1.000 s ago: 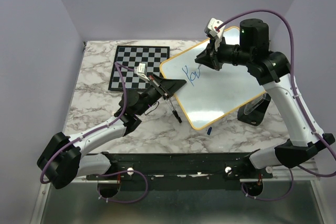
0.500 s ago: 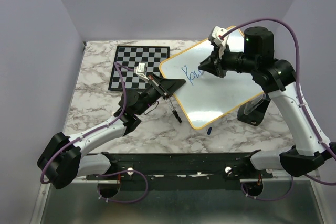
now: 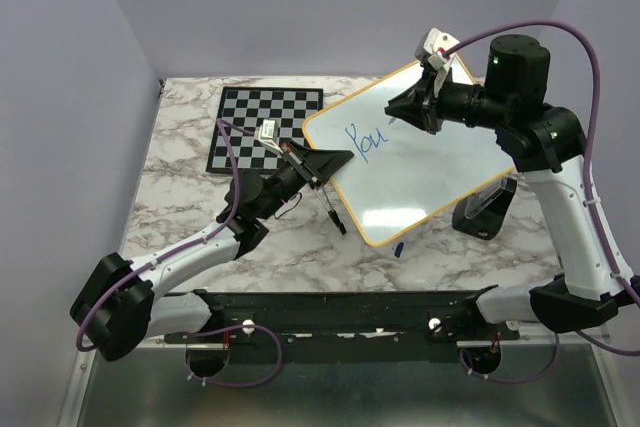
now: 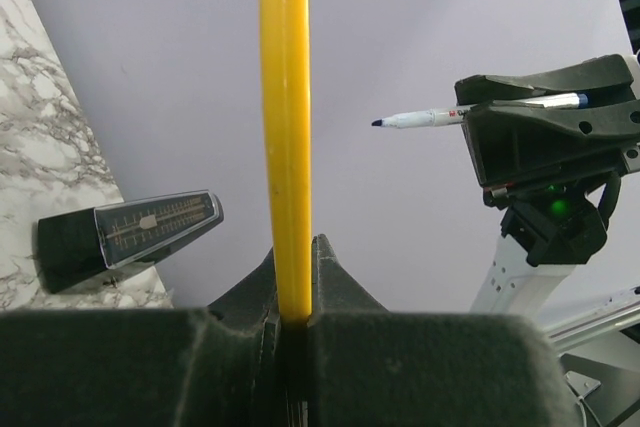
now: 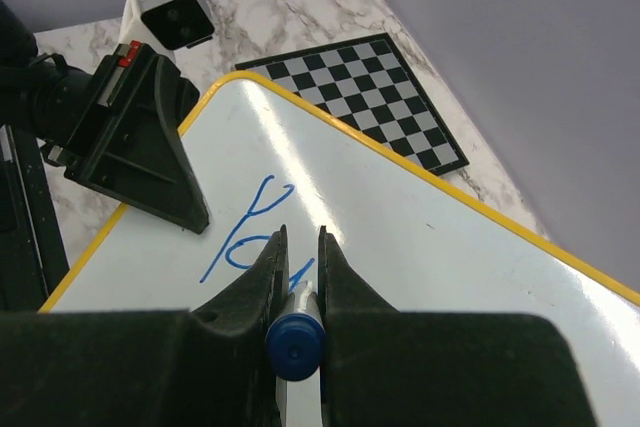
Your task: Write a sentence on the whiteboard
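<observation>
Top external view is showing the whiteboard (image 3: 430,172) held up above the worktop (image 3: 180,197), just right of the chessboard (image 3: 265,127). The left gripper (image 3: 335,160) is clenching the board's yellow left edge. The right gripper (image 3: 405,109) is grasping a blue-capped marker (image 5: 296,337), its tip hovering just beside the sentence (image 3: 366,139), which is reading only "You" in blue.
</observation>
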`<action>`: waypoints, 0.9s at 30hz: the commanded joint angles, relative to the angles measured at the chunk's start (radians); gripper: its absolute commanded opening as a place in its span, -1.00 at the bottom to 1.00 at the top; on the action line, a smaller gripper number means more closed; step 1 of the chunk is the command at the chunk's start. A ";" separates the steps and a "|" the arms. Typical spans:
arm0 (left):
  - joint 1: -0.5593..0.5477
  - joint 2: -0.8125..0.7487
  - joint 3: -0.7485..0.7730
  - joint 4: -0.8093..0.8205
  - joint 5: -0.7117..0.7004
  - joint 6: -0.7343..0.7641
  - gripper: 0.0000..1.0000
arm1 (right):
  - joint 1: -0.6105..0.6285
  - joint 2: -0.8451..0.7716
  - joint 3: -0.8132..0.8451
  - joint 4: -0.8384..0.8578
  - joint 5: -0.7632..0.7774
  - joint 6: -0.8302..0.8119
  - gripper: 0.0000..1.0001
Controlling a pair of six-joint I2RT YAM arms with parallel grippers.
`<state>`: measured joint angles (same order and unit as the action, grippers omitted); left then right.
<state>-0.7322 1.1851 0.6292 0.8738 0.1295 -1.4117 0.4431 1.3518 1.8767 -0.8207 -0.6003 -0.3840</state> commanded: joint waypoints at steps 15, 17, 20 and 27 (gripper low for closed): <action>0.004 -0.071 -0.005 0.263 0.024 -0.047 -1.00 | -0.066 -0.016 0.024 -0.017 -0.107 0.020 -0.99; 0.004 -0.074 -0.006 0.263 0.027 -0.044 -1.00 | -0.067 -0.019 0.024 -0.017 -0.107 0.020 -0.99; 0.004 -0.079 -0.006 0.263 0.030 -0.044 -1.00 | -0.070 -0.020 0.025 -0.015 -0.113 0.023 -0.99; 0.008 -0.085 -0.011 0.263 0.039 -0.044 -1.00 | -0.073 -0.014 0.029 -0.017 -0.131 0.031 -0.99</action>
<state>-0.7322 1.1545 0.5980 0.8825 0.1574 -1.4109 0.3775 1.3487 1.8801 -0.8227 -0.6960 -0.3668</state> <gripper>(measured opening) 0.104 0.160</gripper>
